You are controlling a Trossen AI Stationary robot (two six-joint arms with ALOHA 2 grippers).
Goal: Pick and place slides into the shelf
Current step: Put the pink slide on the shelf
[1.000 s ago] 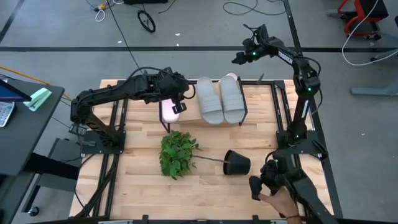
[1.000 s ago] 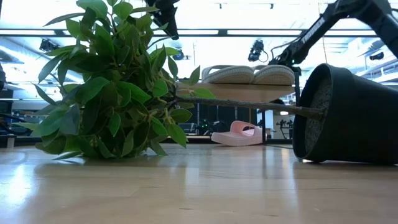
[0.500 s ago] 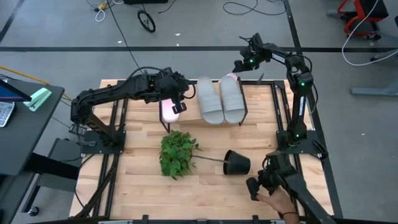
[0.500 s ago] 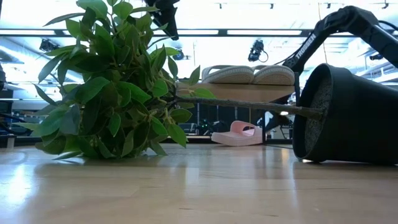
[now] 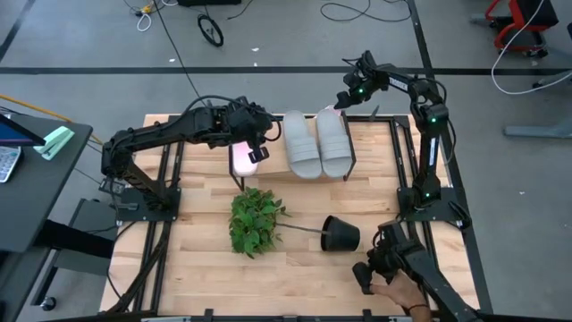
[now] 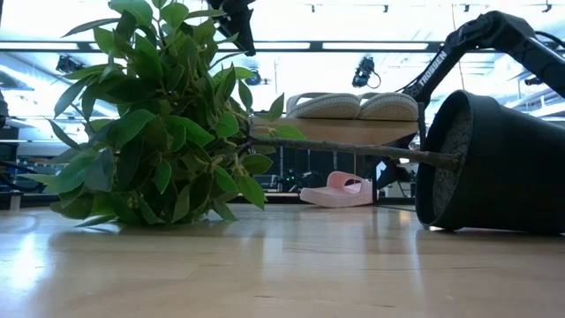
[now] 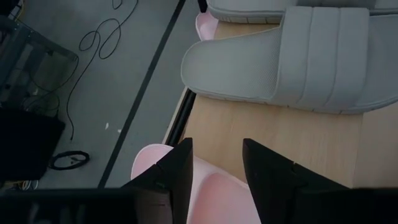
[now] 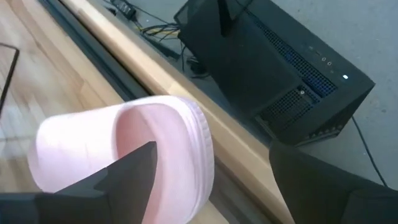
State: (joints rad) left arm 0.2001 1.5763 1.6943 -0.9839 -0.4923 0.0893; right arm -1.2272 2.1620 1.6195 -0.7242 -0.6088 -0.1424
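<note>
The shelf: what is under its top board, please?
Under the shelf, one pink slide lies on the table, seen in the low view. The plant covers the left part below the board.

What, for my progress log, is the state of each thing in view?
grey slides: both flat, side by side on the shelf.
left pink slide: at the shelf's left end, under the left gripper.
far pink slide: by the table's far edge, not shelved.
plant pot: tipped on its side.
left gripper: open.
right gripper: open, at the far pink slide.
</note>
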